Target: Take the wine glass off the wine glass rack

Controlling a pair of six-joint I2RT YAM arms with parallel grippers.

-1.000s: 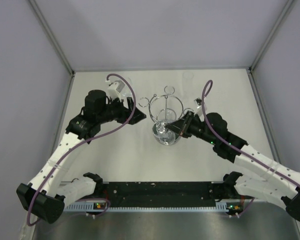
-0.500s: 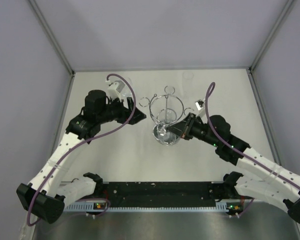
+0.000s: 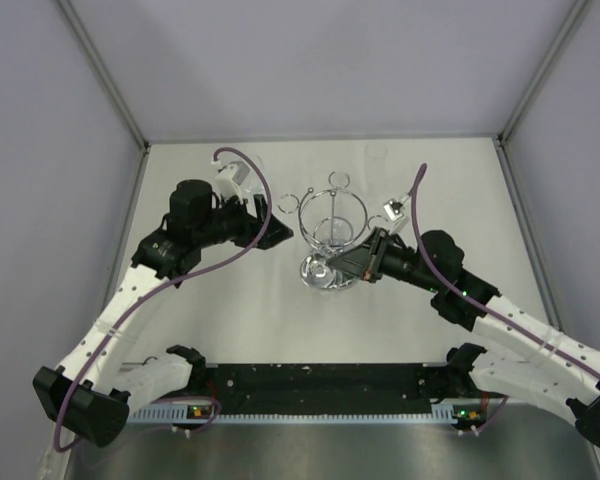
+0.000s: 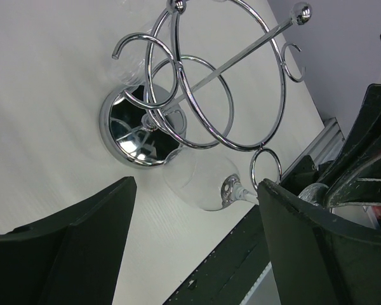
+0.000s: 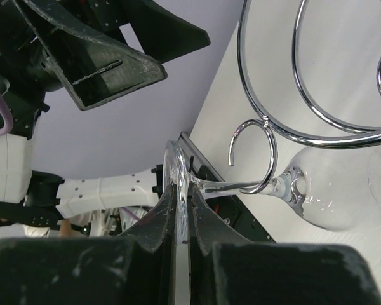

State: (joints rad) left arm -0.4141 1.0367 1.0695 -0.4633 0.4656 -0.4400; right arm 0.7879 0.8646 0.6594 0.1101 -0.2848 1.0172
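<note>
Clamping the foot of the wine glass [image 5: 330, 200], the right tool [image 5: 180, 202] has its two fingers pressed together on the thin disc, which shows edge-on between them in the right wrist view. From that grip the stem runs towards the right of the frame, nearly level, and crosses the lower edge of a small ring [image 5: 274, 155] on the wine glass rack [image 3: 332, 215]. It cannot be told whether the stem sits inside that ring or just below it. The bowl lies beyond the ring, at the right edge of that frame.

In the overhead view the right tool sits at centre frame, against the near right side of the rack. The glass is hard to make out there against the chrome.

The left tool [image 3: 277, 222] hangs just left of the rack with its fingers wide apart, gripping nothing. Its own camera looks between them at the rack's large hoop [image 4: 282, 95], the mirrored base [image 4: 130, 130] and the glass bowl just below and right of that base.

The rack stands upright on the white worktop [image 3: 230, 310], at mid-frame between the two arms.
</note>
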